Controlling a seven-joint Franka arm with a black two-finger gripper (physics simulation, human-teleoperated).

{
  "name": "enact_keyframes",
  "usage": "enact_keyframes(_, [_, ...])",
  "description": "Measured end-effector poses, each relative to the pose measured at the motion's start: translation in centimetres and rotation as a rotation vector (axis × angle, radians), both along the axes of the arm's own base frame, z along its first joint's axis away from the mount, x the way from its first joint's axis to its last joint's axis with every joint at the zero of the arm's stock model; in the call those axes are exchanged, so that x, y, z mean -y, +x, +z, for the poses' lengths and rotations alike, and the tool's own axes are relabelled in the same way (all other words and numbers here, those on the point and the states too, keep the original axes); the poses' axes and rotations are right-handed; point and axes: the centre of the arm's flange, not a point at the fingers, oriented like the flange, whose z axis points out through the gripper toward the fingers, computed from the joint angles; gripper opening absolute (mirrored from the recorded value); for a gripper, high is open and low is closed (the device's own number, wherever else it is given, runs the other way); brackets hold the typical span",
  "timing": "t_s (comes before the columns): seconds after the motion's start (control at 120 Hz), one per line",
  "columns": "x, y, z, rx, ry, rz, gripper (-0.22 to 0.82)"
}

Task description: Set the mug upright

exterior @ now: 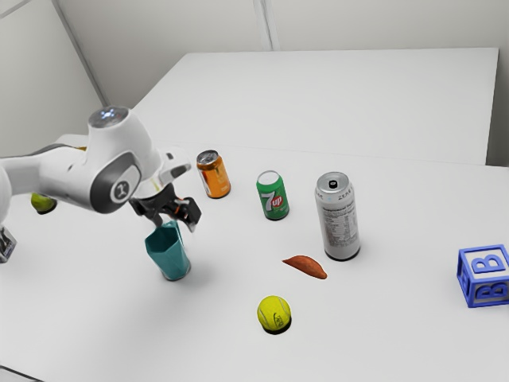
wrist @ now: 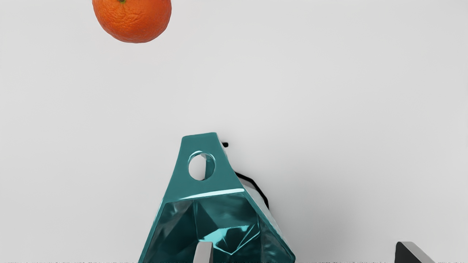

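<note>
Mug [exterior: 169, 256]: on the tabletop [exterior: 231, 334], beneath the claw [exterior: 175, 218], on the nearer side of the orange-colored can [exterior: 213, 175]. Stands on its base, mouth up. Long axis runs close to vertical; its slight lean in the exterior view resembles that of the cans, so a small true tilt cannot be ruled out. In the wrist view the mouth faces the camera and the holed handle [wrist: 202, 142] points out toward the orange fruit [wrist: 133, 22].

Claw: fingers wide apart, nothing clamped. One fingertip overlaps the mouth in the wrist view; the other lies outside the mug, a gap between it and the wall. Contact of the first with the mug: cannot tell.

Obscured: mug body and orange fruit both cut by the wrist frame; mug's base hidden there. A dark curved line beside the mug is unidentified. Exterior view: tennis ball [exterior: 44, 203] partly behind the arm [exterior: 60, 173]; lettered block [exterior: 485, 278] cropped at the right edge.
</note>
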Motion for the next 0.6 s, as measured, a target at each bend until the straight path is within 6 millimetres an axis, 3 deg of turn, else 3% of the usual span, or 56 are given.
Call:
enact_keyframes(0.125, [0.4, 0.6, 2.7, 0.0, -0.02, 0.012, 0.56])
enact_keyframes(0.417, [1.4, 3.1, 12.5, -0.046, -0.054, 0.023, 0.58])
enact_keyframes(0.6, [1.6, 3.9, 15.8, -0.093, -0.071, 0.026, 0.58])
